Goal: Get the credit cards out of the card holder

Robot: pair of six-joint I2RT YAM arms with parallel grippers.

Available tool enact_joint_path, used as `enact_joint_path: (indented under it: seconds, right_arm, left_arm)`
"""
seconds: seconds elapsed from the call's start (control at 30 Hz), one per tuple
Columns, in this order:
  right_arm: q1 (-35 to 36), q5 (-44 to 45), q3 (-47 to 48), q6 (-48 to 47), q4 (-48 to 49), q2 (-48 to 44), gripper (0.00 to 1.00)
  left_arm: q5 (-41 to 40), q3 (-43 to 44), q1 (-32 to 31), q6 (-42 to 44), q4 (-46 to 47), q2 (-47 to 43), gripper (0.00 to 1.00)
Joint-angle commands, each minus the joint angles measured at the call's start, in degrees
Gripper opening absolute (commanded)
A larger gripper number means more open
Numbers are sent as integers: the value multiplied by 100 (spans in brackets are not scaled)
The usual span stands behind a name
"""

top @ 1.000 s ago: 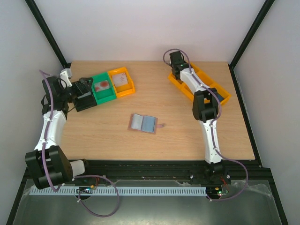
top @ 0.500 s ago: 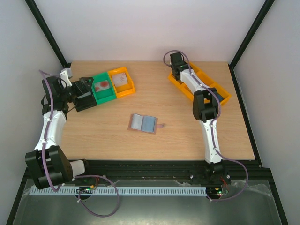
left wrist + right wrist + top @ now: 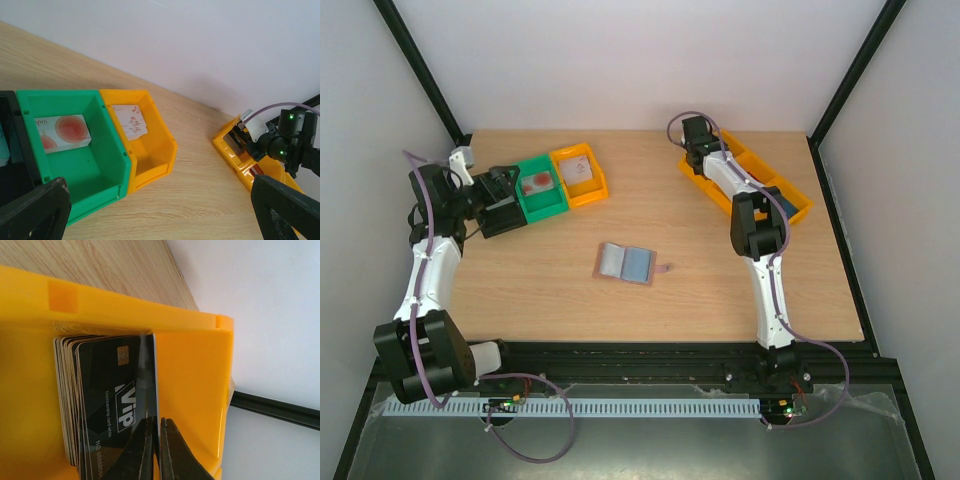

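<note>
The card holder [image 3: 625, 263] lies open in the middle of the table, its light blue inside facing up. My right gripper [image 3: 157, 423] reaches into the far orange bin [image 3: 745, 180] and is shut on a thin grey credit card [image 3: 154, 375] seen edge-on. That card stands beside a stack of black cards [image 3: 107, 400]. My left gripper [image 3: 160, 212] hangs wide open over the bins at the left with nothing between its fingers. A whitish-red card [image 3: 62, 132] lies in the green bin [image 3: 95, 165], and a white card [image 3: 129, 120] in the small orange bin [image 3: 150, 150].
A black bin [image 3: 505, 212] sits under the left gripper [image 3: 498, 192], left of the green one [image 3: 542, 188]. The right arm [image 3: 755, 225] stretches over the table's right side to the far orange bin.
The right gripper has shifted very slightly at the far orange bin. The left arm and the card holder have not moved.
</note>
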Motion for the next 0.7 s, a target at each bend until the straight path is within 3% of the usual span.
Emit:
enact_joint_path:
  seconds: [0.0, 0.5, 0.67]
  right_arm:
    - [-30, 192, -67, -260, 145, 49, 6]
    - [-71, 207, -250, -375, 341, 36, 11]
    - [-67, 47, -239, -261, 212, -102, 21]
  left_arm:
    - [140, -73, 43, -25, 182, 41, 99]
    - [243, -119, 59, -85, 262, 58, 99]
    - [255, -126, 52, -86, 266, 54, 99]
